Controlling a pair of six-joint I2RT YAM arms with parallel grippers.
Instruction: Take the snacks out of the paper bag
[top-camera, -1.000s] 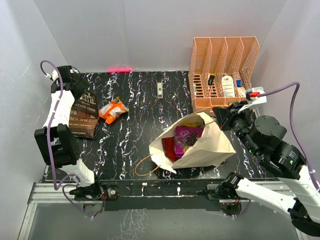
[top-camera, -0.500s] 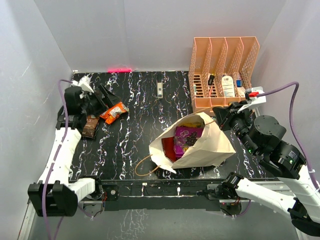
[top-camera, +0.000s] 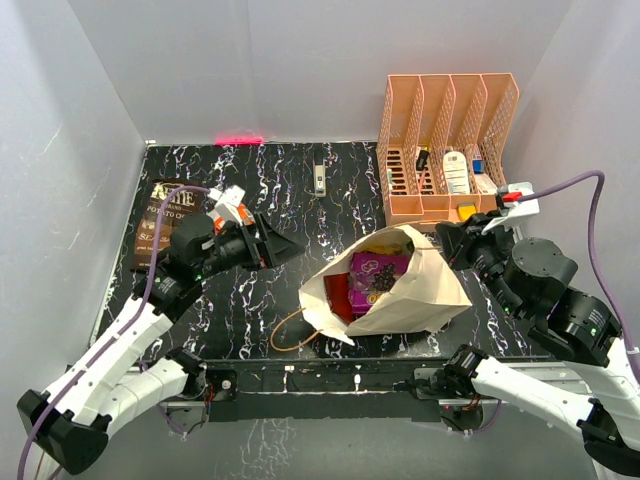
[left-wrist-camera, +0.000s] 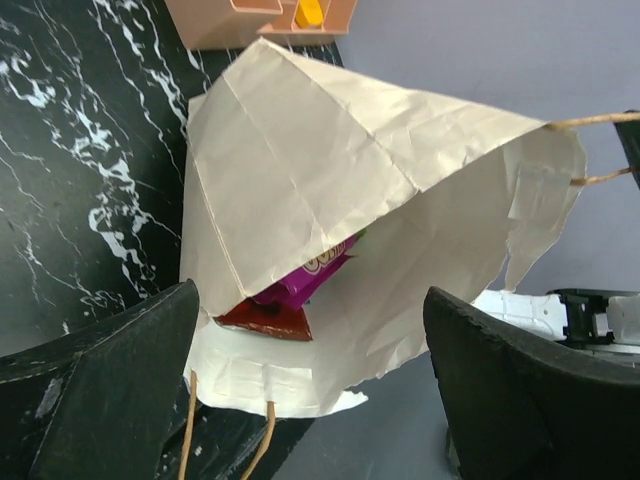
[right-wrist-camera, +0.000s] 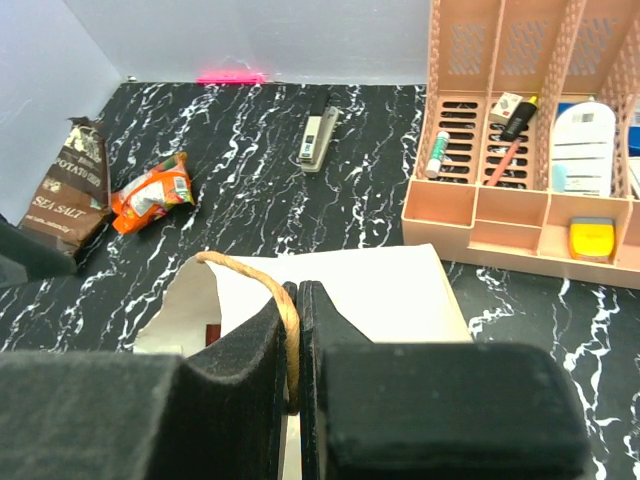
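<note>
Paper bag (top-camera: 420, 290) on its side, mouth leftward; right claw (right-wrist-camera: 299, 300) pinches handle (right-wrist-camera: 255, 272) (left claw (left-wrist-camera: 310, 295) spread)

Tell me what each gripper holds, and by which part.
Right gripper: shut on the brown cord handle of the paper bag. Left gripper: open, holding nothing.

Left arm (top-camera: 112, 352) and right arm (top-camera: 535, 385): white shell links, black round joint housings. A thin purple cable (top-camera: 150, 285) runs along the left arm, and a second purple cable (top-camera: 575, 180) arcs off the right arm. Left end effector (top-camera: 280, 245) is black with broad wedge fingers (left-wrist-camera: 100, 400). Right end effector (right-wrist-camera: 298, 300) is black with blocky matte pads (right-wrist-camera: 430, 400). White wrist bracket (top-camera: 518, 190) with a red tab.
</note>
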